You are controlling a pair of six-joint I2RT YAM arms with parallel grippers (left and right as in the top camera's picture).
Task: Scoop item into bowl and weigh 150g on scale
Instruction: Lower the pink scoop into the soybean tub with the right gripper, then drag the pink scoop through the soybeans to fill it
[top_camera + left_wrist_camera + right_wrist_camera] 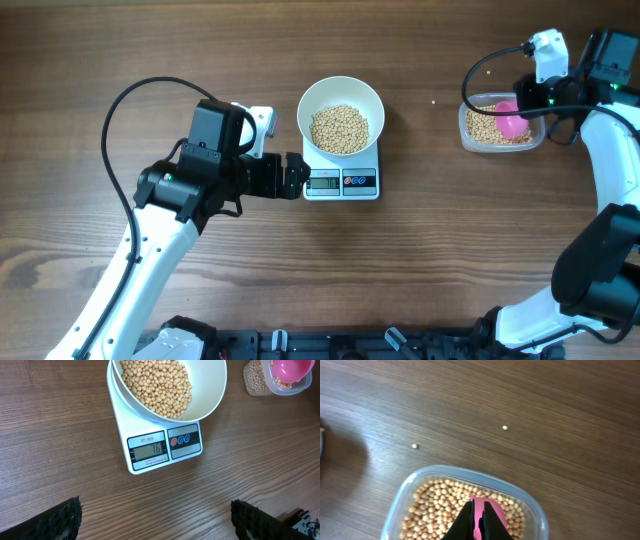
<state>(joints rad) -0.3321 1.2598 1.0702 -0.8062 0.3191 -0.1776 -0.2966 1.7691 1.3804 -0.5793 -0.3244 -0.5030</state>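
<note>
The white bowl (306, 100) (216, 389) stands on the small white scale (341, 184) (121, 420) and holds a heap of tan beans (339, 128) (157, 385). The scale's display seems to read 76. My left gripper (297, 175) (156, 510) hovers just left of the scale's front, open, with only bare table between its fingers. At the far right, my right gripper (524, 100) (478, 502) is shut on a pink scoop (512, 120) (495, 514) (290, 367) held above a clear tub (470, 128) (420, 477) (252, 385) of beans (435, 510).
One loose bean lies on the wooden table beyond the tub, another to its left. Black cables loop from both arms. The arm bases line the table's front edge.
</note>
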